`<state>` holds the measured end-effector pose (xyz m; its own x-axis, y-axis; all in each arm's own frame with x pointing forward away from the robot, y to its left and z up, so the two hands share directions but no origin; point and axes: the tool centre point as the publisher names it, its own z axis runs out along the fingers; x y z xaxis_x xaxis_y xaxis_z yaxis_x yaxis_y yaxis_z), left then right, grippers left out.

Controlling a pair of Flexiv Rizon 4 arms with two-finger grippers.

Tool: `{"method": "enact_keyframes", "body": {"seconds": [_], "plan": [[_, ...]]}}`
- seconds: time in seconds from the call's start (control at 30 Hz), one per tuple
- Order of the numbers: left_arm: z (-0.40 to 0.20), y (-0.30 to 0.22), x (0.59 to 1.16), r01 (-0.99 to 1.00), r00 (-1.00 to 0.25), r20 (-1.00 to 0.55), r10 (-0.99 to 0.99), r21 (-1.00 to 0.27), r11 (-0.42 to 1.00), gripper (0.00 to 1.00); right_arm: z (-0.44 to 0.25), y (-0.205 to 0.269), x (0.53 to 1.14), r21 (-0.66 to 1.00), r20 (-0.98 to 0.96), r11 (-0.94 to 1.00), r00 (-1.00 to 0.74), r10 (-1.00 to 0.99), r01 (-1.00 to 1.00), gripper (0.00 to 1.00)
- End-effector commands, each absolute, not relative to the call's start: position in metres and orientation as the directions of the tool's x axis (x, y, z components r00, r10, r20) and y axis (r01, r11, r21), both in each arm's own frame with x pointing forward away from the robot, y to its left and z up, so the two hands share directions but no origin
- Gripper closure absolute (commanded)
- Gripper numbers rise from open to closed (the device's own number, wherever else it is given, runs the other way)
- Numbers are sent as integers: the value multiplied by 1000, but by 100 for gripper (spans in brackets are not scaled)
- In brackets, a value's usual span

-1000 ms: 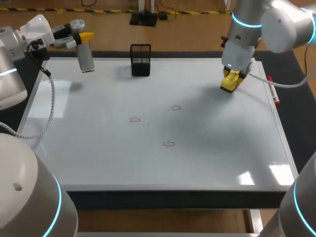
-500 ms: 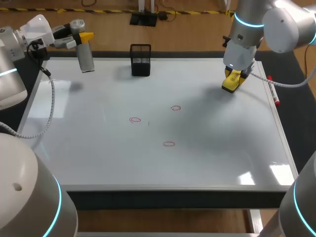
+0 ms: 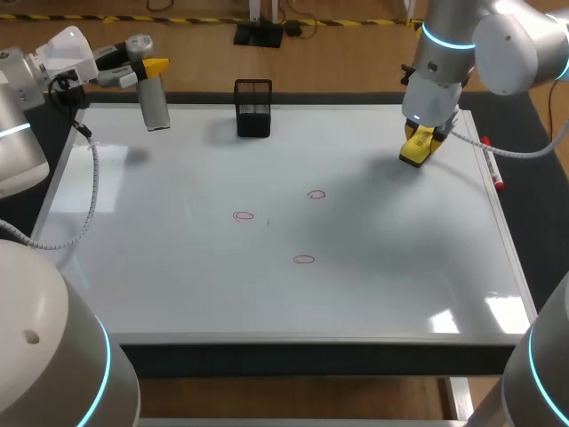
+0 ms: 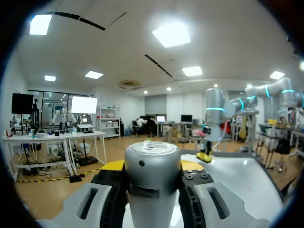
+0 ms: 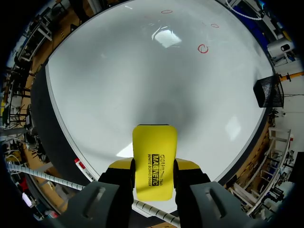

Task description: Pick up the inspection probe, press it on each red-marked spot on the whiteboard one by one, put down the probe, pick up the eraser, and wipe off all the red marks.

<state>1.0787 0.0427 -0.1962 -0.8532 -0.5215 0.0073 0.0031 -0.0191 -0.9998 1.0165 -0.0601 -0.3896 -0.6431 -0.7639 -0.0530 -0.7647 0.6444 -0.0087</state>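
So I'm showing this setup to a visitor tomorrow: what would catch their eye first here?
Most likely the bright yellow eraser, clamped in the right gripper over the far right part of the whiteboard. Next, the grey probe held by the left gripper above the far left corner, and three small red marks near the board's middle.

Bright overhead light is falling on the whiteboard point(image 3: 178, 285), glaring at its near right corner and spreading a soft shadow beneath the right arm point(image 3: 498, 44).
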Motion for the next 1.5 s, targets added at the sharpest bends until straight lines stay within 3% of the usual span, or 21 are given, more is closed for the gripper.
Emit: {"method": "enact_keyframes", "body": {"seconds": [0.03,0.97,1.5], "plan": [[-201,32,1070,1,-867,4,-498,-1000,-11,100,-389,-60,1017,-11,-50,643,-642,-765,-766,100],[-228,-71,926,-21,-976,41,-215,-995,-94,100,-389,-60,1017,-11,-50,643,-642,-765,-766,100],[-246,-107,889,12,-992,-1,-125,-996,-88,100,-389,-60,1017,-11,-50,643,-642,-765,-766,100]]}}
